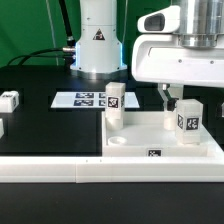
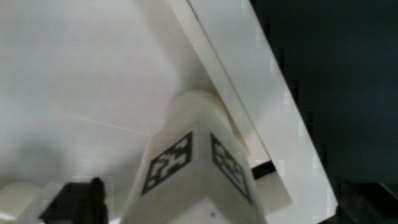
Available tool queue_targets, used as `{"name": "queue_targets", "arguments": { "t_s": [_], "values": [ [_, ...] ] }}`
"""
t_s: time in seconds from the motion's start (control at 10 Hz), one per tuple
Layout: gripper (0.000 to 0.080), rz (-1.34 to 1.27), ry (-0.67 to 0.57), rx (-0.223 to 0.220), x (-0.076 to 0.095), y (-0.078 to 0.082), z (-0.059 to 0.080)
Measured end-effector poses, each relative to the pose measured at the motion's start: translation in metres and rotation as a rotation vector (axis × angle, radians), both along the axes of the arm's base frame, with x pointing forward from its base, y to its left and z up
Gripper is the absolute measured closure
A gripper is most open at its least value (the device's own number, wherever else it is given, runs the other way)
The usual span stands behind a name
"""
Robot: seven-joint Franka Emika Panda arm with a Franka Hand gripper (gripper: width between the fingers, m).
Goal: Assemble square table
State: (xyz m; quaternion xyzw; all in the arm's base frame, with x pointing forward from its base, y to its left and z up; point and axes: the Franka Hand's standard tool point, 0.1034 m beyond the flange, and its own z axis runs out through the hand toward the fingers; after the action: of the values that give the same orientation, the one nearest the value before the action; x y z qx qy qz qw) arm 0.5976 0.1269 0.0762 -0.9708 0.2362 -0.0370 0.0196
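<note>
A white plastic square slab with raised rim (image 1: pixel 145 130) lies on the black counter (image 1: pixel 40 118), at the exterior view's right. On it stand a short white tagged left leg block (image 1: pixel 115 100) and a right leg block (image 1: pixel 188 118). The fingers (image 1: pixel 163 95) hang spread just beside the right leg block, holding nothing

**A:** What fills the frame?

**B:** The white square table slab (image 2: pixel 89 90). Its raised rim (image 2: pixel 240 80) cuts diagonally across, with the dark table surface (image 2: pixel 338 60) beyond it.

**A:** And nearer the lens?

**B:** A white leg block (image 2: pixel 199 150) stands on the slab just beside the rim's inner side. Black-and-white tags (image 2: pixel 173 162) on two adjoining faces meet at an edge.

**A:** Anything else?

**B:** A dark, blurred gripper finger (image 2: pixel 80 200) sits at the frame's edge, beside the leg block but apart from it.
</note>
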Motion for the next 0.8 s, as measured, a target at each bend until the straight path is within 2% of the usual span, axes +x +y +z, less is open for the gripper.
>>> {"name": "queue_targets", "arguments": {
  "t_s": [0.4, 0.8],
  "values": [
    [0.0151, 0.357, -0.007, -0.035, 0.0012, -0.0043, 0.0003],
    [0.0151, 0.535, -0.010, -0.053, 0.0013, -0.0044, 0.0004]
  ]
}}
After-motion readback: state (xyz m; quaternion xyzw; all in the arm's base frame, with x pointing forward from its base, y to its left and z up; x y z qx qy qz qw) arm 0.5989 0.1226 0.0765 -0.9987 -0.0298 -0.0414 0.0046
